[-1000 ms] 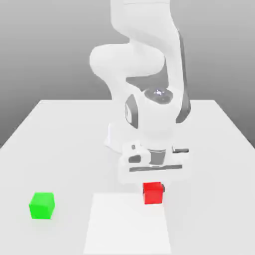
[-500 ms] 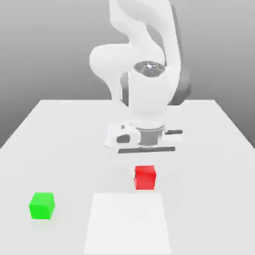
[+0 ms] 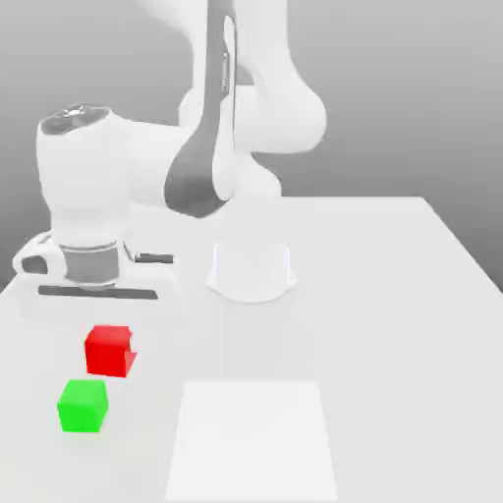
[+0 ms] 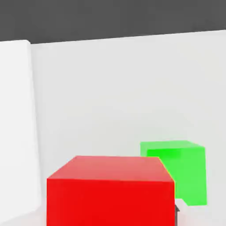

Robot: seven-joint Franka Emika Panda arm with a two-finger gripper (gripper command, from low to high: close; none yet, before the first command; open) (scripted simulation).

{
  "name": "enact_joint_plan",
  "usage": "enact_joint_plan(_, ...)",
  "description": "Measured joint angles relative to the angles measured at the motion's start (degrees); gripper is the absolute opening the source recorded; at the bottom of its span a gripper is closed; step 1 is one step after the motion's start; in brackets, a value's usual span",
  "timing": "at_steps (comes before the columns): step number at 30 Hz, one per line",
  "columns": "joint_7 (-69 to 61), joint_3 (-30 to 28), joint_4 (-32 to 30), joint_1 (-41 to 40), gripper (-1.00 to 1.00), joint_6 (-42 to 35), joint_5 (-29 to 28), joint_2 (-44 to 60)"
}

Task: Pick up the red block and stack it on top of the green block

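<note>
The red block (image 3: 108,351) hangs off the table under the white hand, and my gripper (image 3: 107,334) is shut on it. The green block (image 3: 82,405) rests on the table near the front edge at the exterior view's left. It sits just below and slightly left of the red block in that picture, with a small gap between them. In the hand view the red block (image 4: 110,194) fills the near foreground and the green block (image 4: 176,170) shows behind it, partly covered by its corner. The block hides most of my fingers.
A flat white square patch (image 3: 251,442) lies on the table at the front middle. The arm's round base (image 3: 251,270) stands at the table's centre back. The forearm and hand reach across the exterior view's left half. The table's left edge runs close to the green block.
The hand has swung far to the exterior view's left, carrying the red block with it. The block was first raised from the white patch's back right corner and is now close to the green block.
</note>
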Motion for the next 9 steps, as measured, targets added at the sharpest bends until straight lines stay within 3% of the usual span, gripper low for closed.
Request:
enact_joint_plan(5, -5.94, 2.94, 1.29, -2.79, -1.0, 7.14, 5.91, 8.78)
enact_joint_plan(6, -6.94, 3.87, 1.42, -3.41, 1.0, 8.95, 7.27, 10.78)
enact_joint_plan(9, -6.94, 3.87, 1.42, -3.41, 1.0, 8.95, 7.26, 10.78)
